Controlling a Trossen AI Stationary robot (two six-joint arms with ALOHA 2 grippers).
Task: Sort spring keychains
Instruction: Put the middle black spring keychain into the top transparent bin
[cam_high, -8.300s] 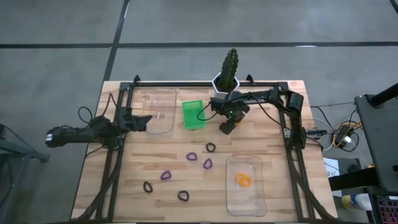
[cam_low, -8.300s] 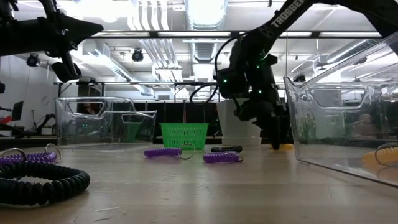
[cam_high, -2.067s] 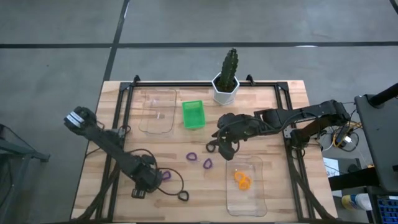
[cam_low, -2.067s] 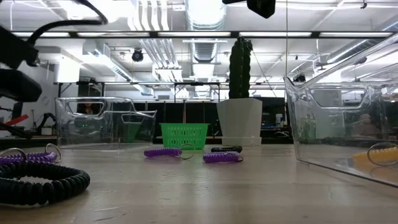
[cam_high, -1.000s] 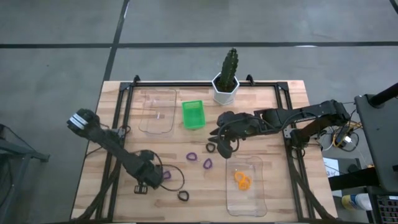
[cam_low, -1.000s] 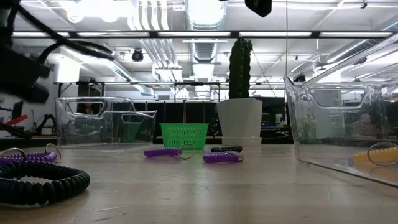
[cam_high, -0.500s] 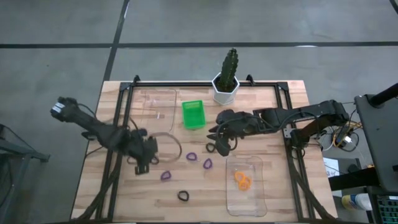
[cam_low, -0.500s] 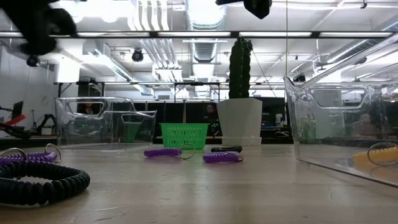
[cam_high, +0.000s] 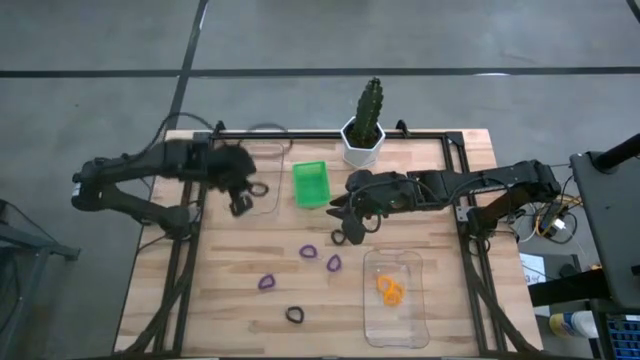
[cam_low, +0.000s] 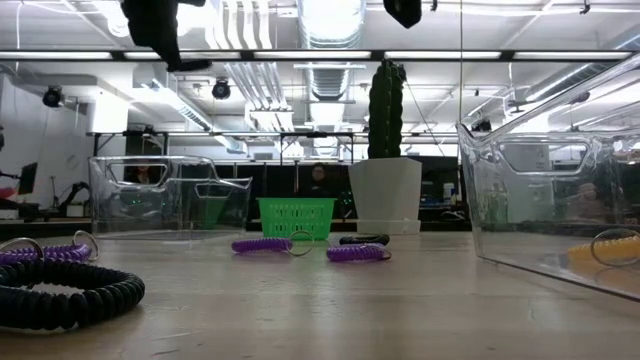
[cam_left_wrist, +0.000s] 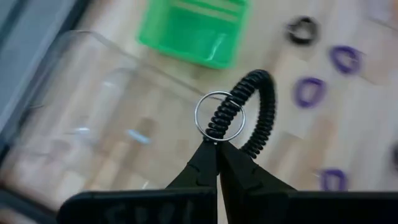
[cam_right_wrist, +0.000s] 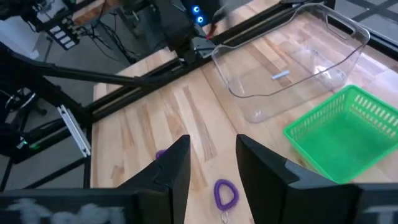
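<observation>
Black keychain carried over the far-left clear tray

The left end effector, fingers pinched together on a black spring keychain by its metal ring, hangs above the far-left clear tray, beside the green bin. The grip is only on the thin ring, so the coil could swing and slip free, or fall outside the tray rim. The purple keychains and another black keychain lie loose mid-desk. The right end effector, fingers apart, hovers near a black keychain. The orange keychains sit in the near-right tray.
</observation>
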